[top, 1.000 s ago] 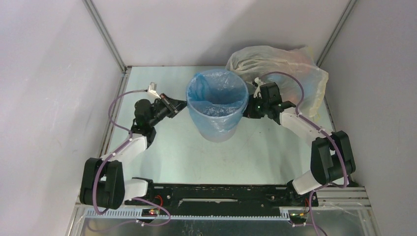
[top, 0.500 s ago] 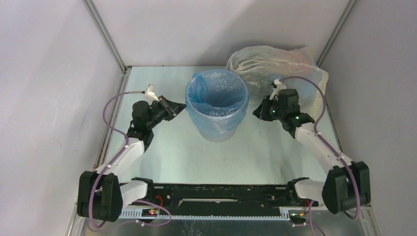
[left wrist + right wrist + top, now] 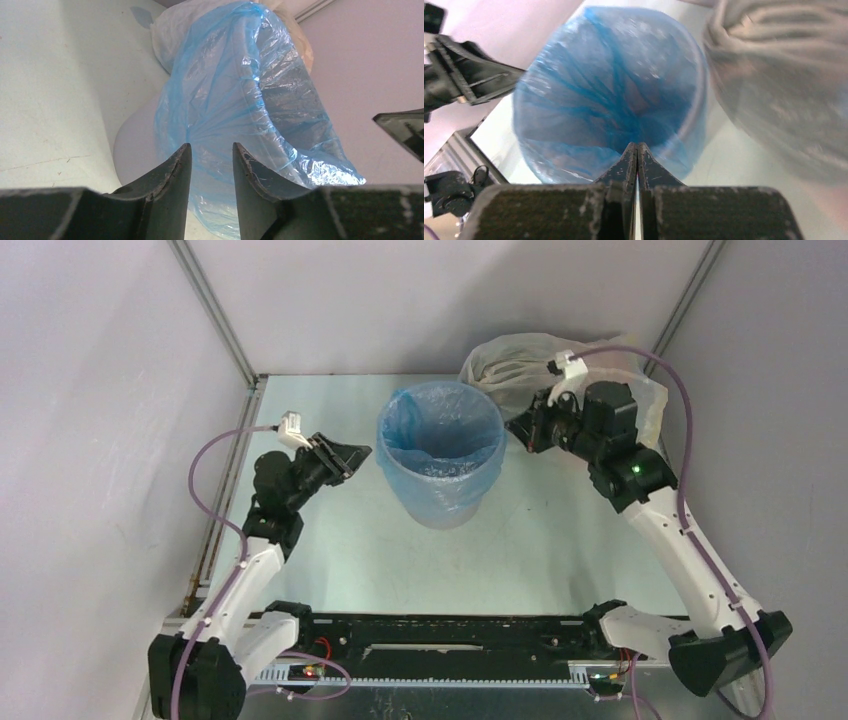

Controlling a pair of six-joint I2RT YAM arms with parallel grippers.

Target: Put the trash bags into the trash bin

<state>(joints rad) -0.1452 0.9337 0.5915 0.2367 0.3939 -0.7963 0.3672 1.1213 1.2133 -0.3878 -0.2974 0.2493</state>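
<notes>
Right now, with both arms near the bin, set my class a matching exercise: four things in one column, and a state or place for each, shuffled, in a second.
Column 1
1. left gripper
2. right gripper
3. light-blue trash bag
4. whitish bag

Column 2
A. lines the trash bin, folded over its rim
B. fingers pressed together
C. lies at the far right, behind the trash bin
D. fingers apart, nothing between them

Pairs: 1-D, 2-B, 3-A, 4-C
</notes>
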